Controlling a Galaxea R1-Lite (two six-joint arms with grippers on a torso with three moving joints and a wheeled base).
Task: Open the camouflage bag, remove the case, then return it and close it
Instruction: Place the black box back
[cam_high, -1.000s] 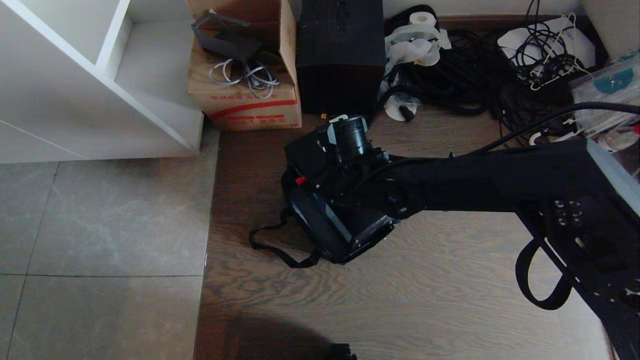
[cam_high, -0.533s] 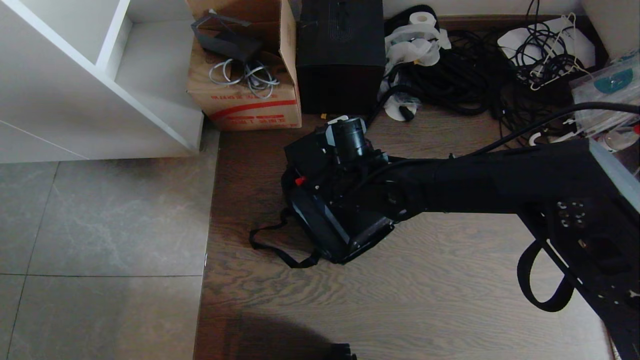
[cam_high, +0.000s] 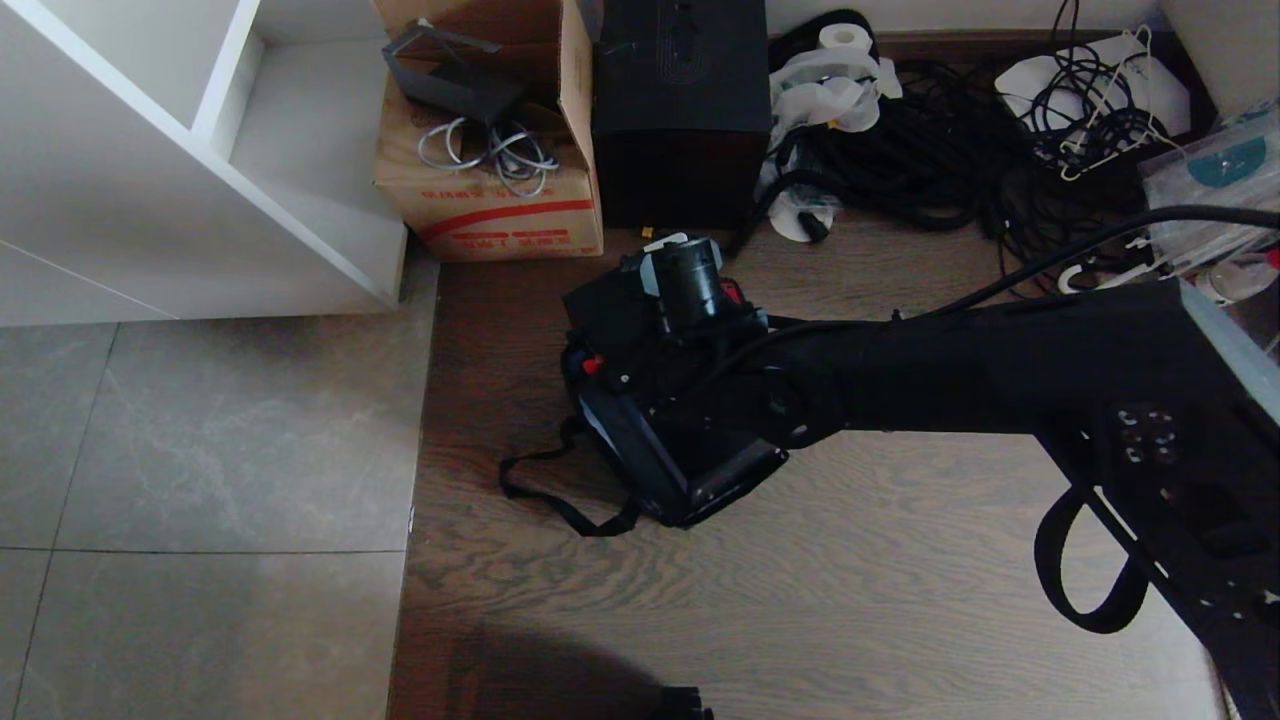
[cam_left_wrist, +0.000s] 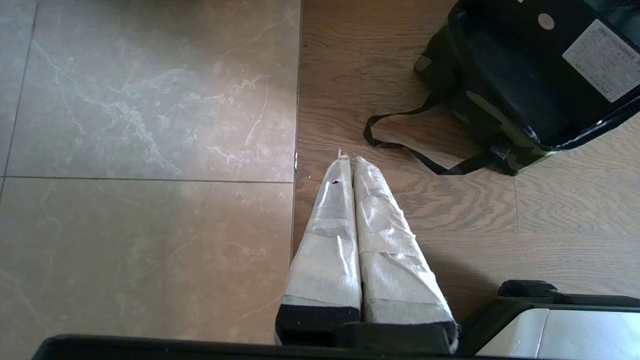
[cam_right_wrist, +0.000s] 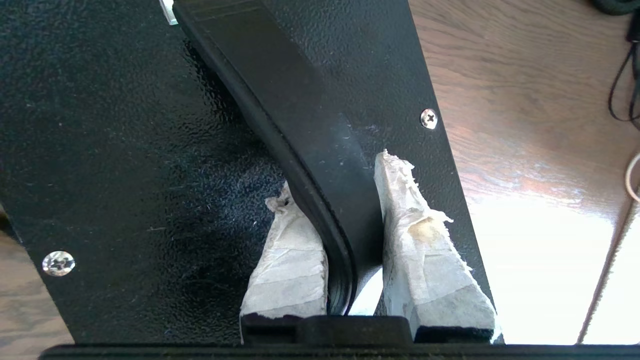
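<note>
Two floor finishes met in the head view: grey tile (cam_high: 200, 450) on the left, wood plank (cam_high: 800, 600) on the right. Item, white shelving unit (cam_high: 180, 150), far left, standing on the tile. Item, red-striped cardboard box (cam_high: 490, 190), just beside the shelving, holding grey cable and a dark bracket. Item, tall black upright box (cam_high: 680, 110), touching the cardboard box's right side. Item, the camouflage bag (cam_high: 640, 470), open on the wood in front of those boxes, one black strap (cam_high: 545, 500) trailing towards the tile. Item, the case (cam_right_wrist: 125, 150), black and pebbled, directly over the bag's mouth; whether its lower end was within the bag cannot be told. Item, right gripper (cam_right_wrist: 345, 220), reaching in from the right, its taped fingers (cam_right_wrist: 425, 250) clamped on either side of the case handle (cam_right_wrist: 300, 130). Item, tangle of black cables (cam_high: 950, 140) with white paper, far right by the wall. Item, left gripper (cam_left_wrist: 350, 160), parked over the tile-and-wood seam near the strap, its taped fingers pressed together and holding nothing
</note>
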